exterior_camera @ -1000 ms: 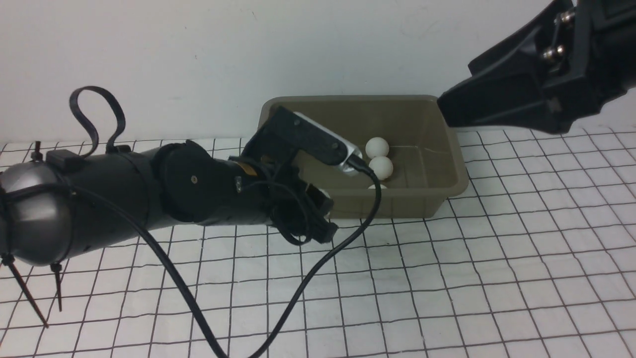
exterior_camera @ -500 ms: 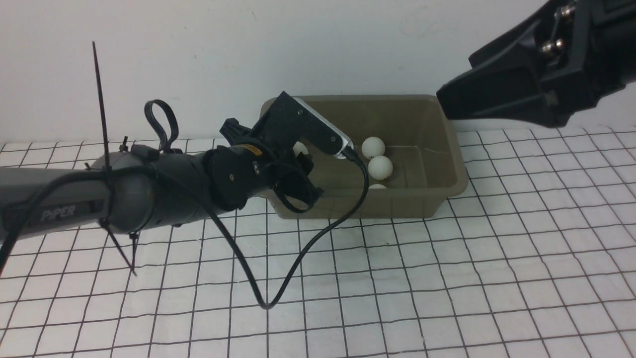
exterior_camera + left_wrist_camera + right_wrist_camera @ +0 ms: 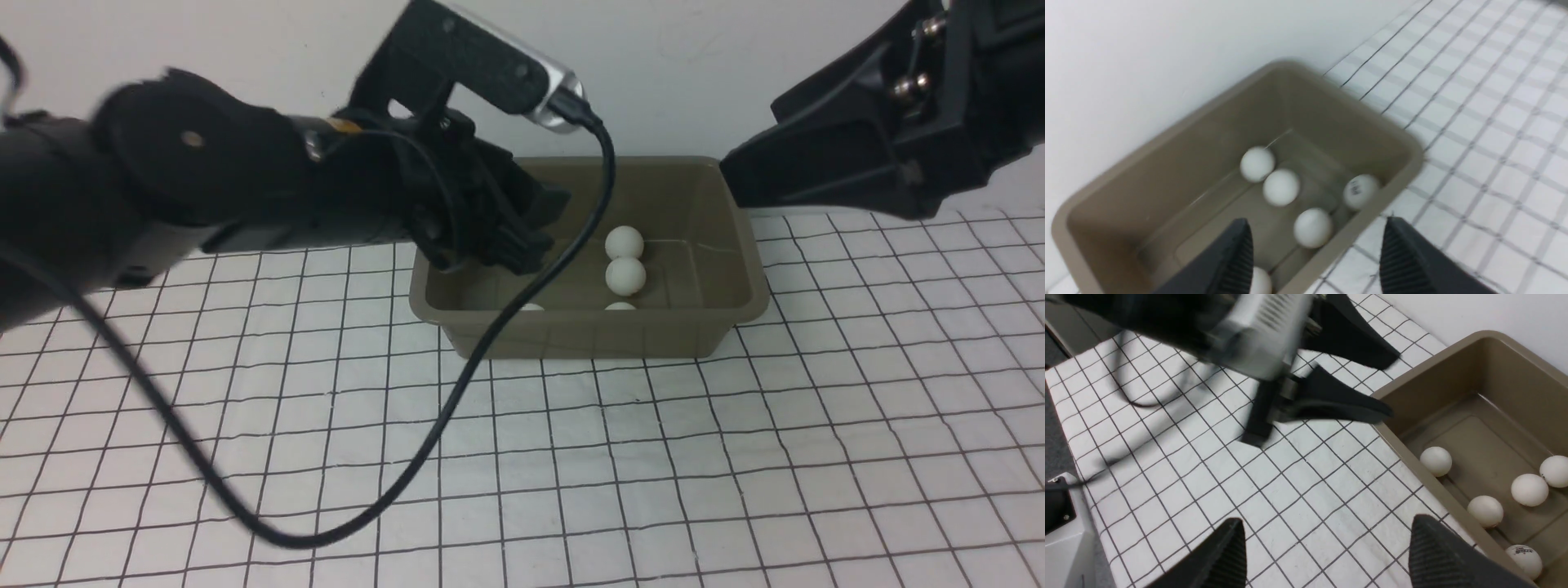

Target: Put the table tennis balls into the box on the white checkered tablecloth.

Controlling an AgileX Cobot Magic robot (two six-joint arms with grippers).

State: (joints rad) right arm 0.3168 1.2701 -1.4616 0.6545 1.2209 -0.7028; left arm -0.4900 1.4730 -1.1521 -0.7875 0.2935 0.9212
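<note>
Left gripper [image 3: 545, 222] hangs over the left end of the box [image 3: 588, 333], well above its rim, jaws apart with nothing between them. Your left wrist view looks past both jaws at a slant into the tub. The box sits on the white checkered tablecloth [image 3: 735, 457] at its far edge, close to the white wall [image 3: 245, 49]. You've got all five table tennis balls [image 3: 1281, 187] inside it: two touching near the middle of the floor, three strung along the near long wall. Of those three, the marked ball [image 3: 1359, 191], dark print facing up, is nearest the right end. The leftmost ball [image 3: 1261, 282] is half hidden behind a jaw in the left wrist view. From the front you only see four, two of them cut off by the near wall. Right gripper [image 3: 1327, 520] hovers high on the right, well clear of the cloth, jaws wide apart and empty, pointing toward the box. The black cable [image 3: 457, 384] drops from the left wrist camera [image 3: 498, 65], crosses in front of the box's near wall and sags toward the cloth; can't tell you if it touches. Left arm is blurred in the front and right wrist views.
</note>
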